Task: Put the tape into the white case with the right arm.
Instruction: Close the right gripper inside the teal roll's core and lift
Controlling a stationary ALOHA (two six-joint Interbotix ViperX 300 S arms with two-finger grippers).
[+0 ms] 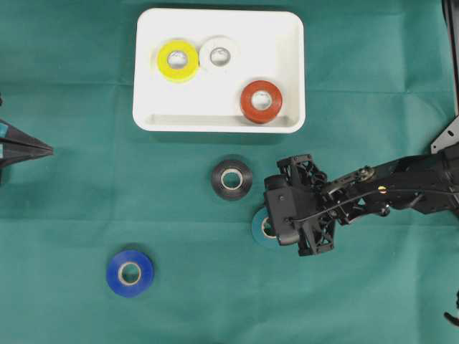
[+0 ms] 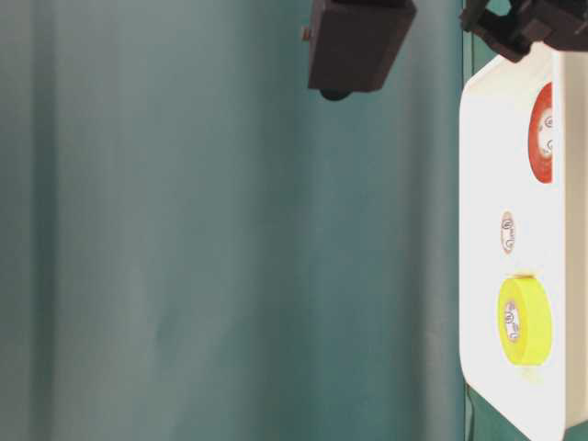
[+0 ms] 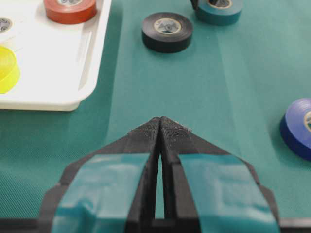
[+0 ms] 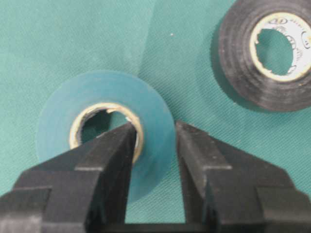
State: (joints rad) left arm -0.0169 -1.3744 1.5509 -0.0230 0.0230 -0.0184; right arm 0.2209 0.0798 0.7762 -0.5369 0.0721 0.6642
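A teal tape roll [image 4: 112, 87] lies flat on the green cloth, partly hidden under the right wrist in the overhead view [image 1: 257, 231]. My right gripper [image 4: 154, 128] is shut on its wall, with one finger in the core hole and the other against the outer edge. The all-black right arm [image 1: 387, 190] reaches in from the right. The white case [image 1: 219, 123] stands at the top centre and holds a yellow roll [image 1: 178, 60], a white roll [image 1: 219, 53] and a red roll [image 1: 261, 101]. My left gripper [image 3: 160, 121] is shut on nothing at the left edge [image 1: 49, 149].
A black tape roll [image 1: 232, 179] lies just left of the right gripper, between it and the case. A blue roll [image 1: 130, 273] sits at the lower left. In the left wrist view, the case's corner [image 3: 73, 87] is at the left and the blue roll [image 3: 297, 127] at the right.
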